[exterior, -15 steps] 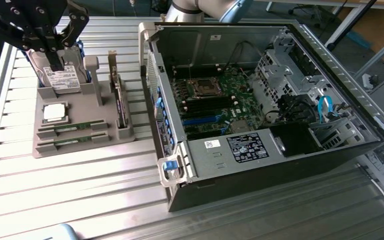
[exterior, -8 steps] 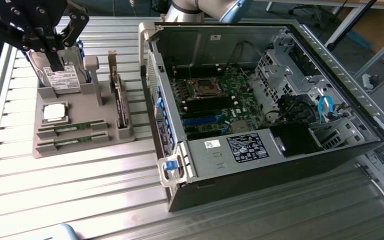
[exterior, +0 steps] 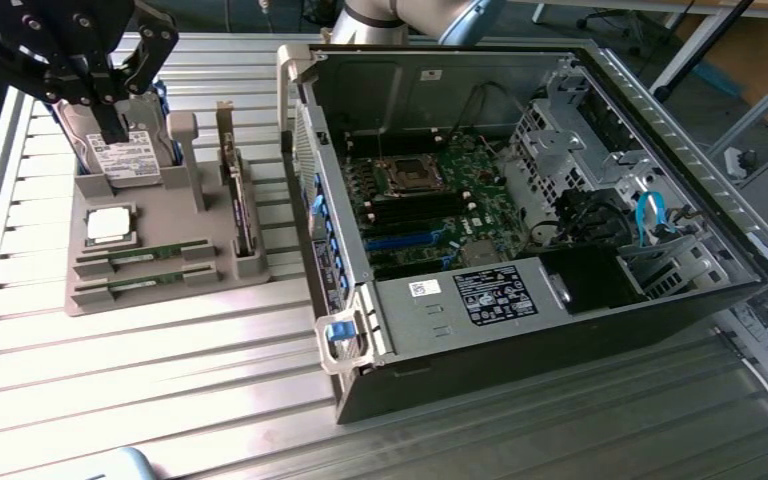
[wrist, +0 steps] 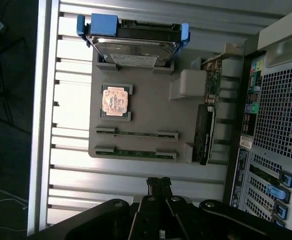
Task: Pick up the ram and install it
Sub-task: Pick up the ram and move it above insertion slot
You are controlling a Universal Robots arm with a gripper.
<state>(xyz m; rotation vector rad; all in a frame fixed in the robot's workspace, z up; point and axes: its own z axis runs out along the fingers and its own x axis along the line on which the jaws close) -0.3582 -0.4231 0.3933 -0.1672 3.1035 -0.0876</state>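
Gripper (exterior: 112, 128): black, jaws closed on nothing, at 11 o'clock in the exterior view. Grey moulded tray (exterior: 177, 225) holds the ram (exterior: 144, 253), two thin green sticks slotted at the tray's 6 o'clock end. Open black-steel PC case (exterior: 531, 200) at the tray's 3 o'clock. Ribbed aluminium table (exterior: 157, 380).
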